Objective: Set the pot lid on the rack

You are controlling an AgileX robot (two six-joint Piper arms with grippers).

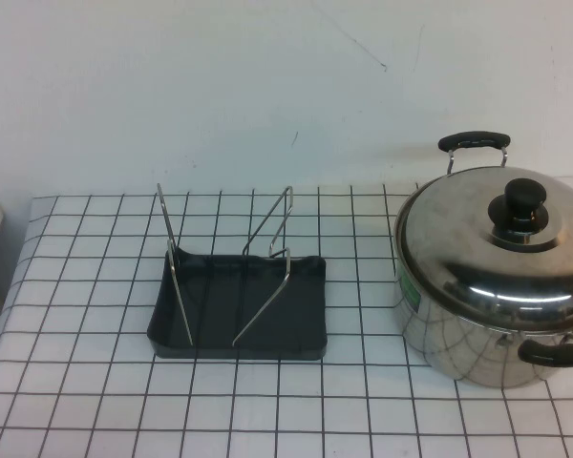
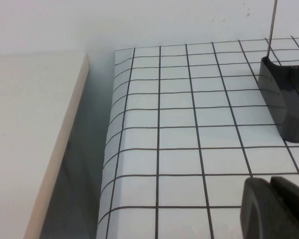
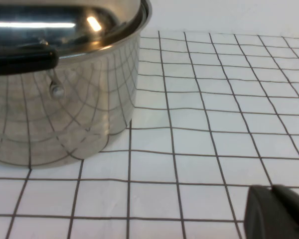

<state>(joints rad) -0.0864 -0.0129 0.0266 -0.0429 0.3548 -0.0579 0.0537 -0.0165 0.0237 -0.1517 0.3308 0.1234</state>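
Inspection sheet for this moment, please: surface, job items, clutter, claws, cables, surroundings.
Surface: table covered in a white cloth with a black grid.
Job's things: lid sits on the pot; rack holds nothing, left of the pot.
Clutter: nothing seen.
Claws: left claw shut, well above the cloth, out of the high view; right claw shut, well above the cloth, out of the high view too.
Cables: nothing seen.
Surroundings: white wall behind; pale board beside the table's edge.

Bright, even light — glare streaks on the pot lid point(image 1: 501, 243).
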